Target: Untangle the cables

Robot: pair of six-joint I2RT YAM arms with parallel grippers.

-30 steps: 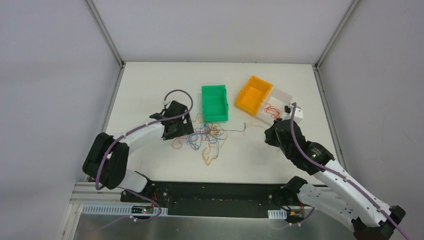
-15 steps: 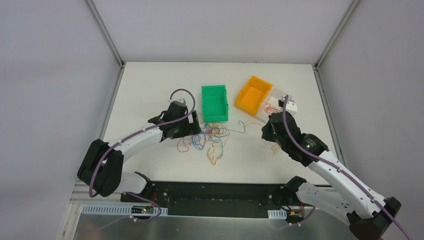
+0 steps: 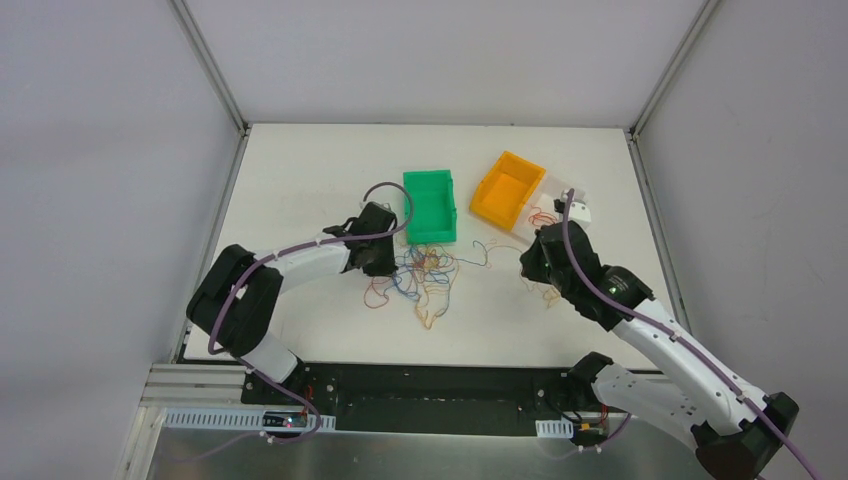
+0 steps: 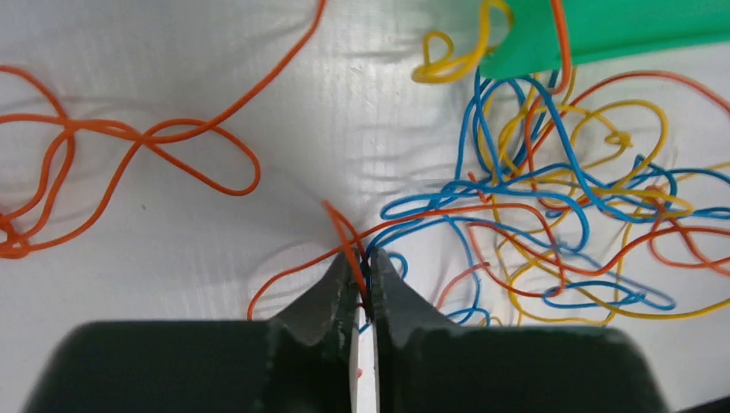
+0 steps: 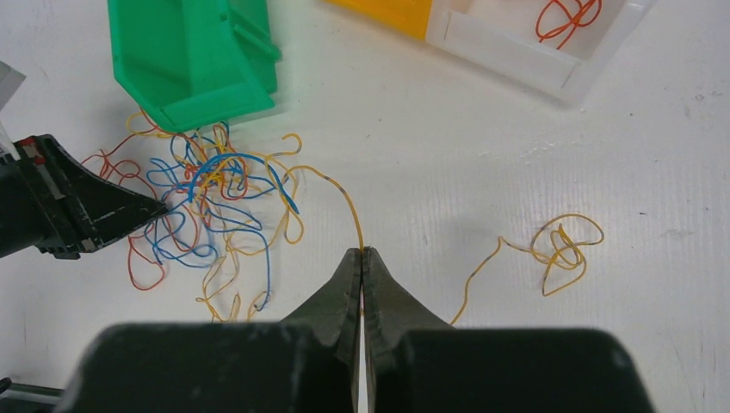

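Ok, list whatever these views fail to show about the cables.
- Left wrist: left gripper pinches an orange strand; its fingers hide whether blue ones are caught too.
- Top view: tangle strands too fine to trace.
- Right wrist: white bin cut off by the top edge.

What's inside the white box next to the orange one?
A curly red-orange cable lies inside the white box. The rest of the box is out of view or covered by the right arm, so I can't tell.
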